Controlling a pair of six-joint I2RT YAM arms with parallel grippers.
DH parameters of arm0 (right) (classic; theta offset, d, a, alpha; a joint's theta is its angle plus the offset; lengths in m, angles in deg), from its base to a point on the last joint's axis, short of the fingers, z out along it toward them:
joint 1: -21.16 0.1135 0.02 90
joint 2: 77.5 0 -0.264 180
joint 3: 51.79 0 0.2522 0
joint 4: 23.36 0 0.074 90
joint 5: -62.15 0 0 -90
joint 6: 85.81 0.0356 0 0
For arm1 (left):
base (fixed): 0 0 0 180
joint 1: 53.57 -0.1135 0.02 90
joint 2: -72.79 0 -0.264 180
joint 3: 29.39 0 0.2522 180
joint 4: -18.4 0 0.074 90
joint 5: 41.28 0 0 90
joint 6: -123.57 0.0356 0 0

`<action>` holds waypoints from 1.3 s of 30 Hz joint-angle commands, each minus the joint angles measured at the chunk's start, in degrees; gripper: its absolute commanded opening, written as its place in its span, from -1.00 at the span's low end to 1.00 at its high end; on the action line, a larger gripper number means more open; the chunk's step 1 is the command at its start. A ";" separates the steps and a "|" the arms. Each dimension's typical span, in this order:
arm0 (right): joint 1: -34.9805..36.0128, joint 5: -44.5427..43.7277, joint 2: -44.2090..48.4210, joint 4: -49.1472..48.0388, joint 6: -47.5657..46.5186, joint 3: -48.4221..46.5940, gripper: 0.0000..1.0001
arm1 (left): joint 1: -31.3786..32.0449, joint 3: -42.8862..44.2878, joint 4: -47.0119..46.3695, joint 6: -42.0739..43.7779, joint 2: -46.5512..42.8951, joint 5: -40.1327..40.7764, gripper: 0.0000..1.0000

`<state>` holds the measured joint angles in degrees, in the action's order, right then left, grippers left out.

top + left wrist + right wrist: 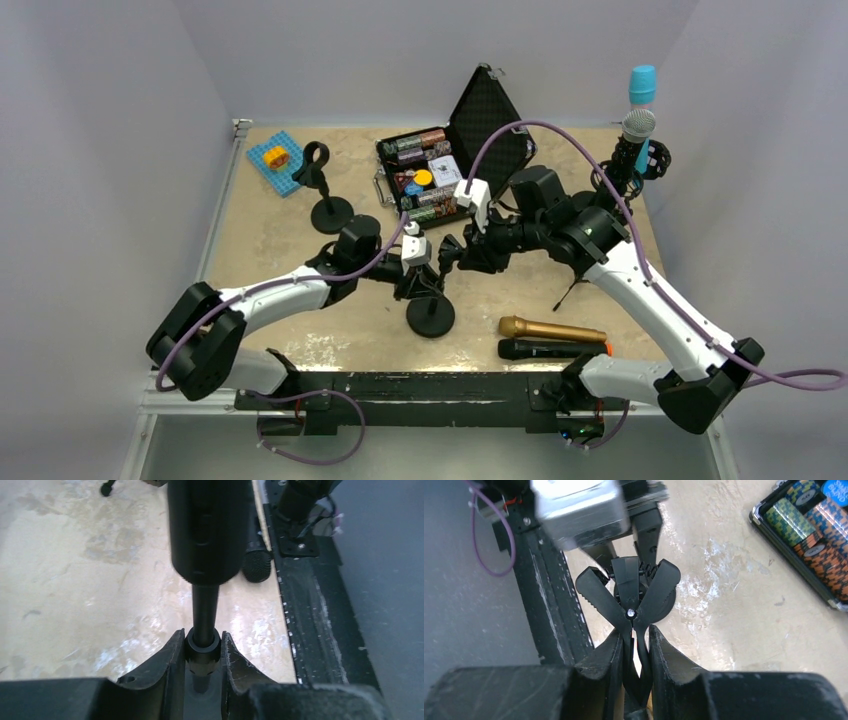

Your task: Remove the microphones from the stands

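Clamped with left jaws on the stand pole [205,607] and right jaws on its clip [629,580], which looks empty, so likely almost done.

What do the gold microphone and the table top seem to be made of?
Gold microphone: probably metal, satin gold finish; it shows a soft even sheen. Table top: perhaps laminated board, beige, worn; glossy patches reflect light.

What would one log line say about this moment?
left gripper: shut on stand post | right gripper: shut on microphone clip, clip closed | gold microphone, black microphone: lying on table
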<state>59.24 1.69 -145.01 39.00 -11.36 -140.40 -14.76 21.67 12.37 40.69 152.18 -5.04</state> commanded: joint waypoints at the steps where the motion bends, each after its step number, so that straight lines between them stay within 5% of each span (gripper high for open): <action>1: -3.66 0.63 -1.66 -3.92 15.72 -1.60 -1.00 | 0.22 1.55 5.23 6.44 -8.06 16.38 -1.00; 5: -4.82 4.43 -5.54 -4.16 26.96 -3.65 -1.00 | 0.38 0.34 9.13 7.14 -13.94 39.41 -1.00; 14: -10.16 21.52 -18.86 -4.98 24.39 -8.03 -1.00 | 0.44 2.56 17.43 3.05 -12.53 43.82 -1.00; 16: -10.38 22.10 -18.71 -3.59 19.29 -8.48 -1.00 | 0.04 4.34 20.84 5.06 -13.07 39.70 -1.00; 17: -10.39 22.94 -18.34 -2.43 15.66 -8.36 -1.00 | -0.27 5.39 23.95 6.26 -13.46 36.51 -0.79; 20: -10.32 25.36 -15.58 -1.42 3.50 -5.96 -1.00 | -1.47 8.54 32.05 11.02 -15.38 25.06 0.24; 22: -10.27 26.51 -12.91 -1.32 -5.91 -3.17 -1.00 | -2.93 10.14 37.52 14.06 -16.42 17.08 0.48; 29: -9.23 24.26 -5.20 1.51 -37.94 5.07 -1.00 | -6.25 14.50 50.80 30.42 -12.33 0.98 0.54; 34: -8.05 22.50 -2.01 0.28 -44.51 7.08 -1.00 | -6.07 15.26 48.36 32.43 -6.57 -4.24 0.45; 39: -7.24 22.07 -1.23 -0.24 -42.48 7.48 -1.00 | -5.08 16.49 43.19 28.59 -1.53 -5.24 0.16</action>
<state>51.68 25.30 -147.17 39.50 -50.31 -133.36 -20.44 35.24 59.97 69.23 148.53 -4.91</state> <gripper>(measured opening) 0.209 0.649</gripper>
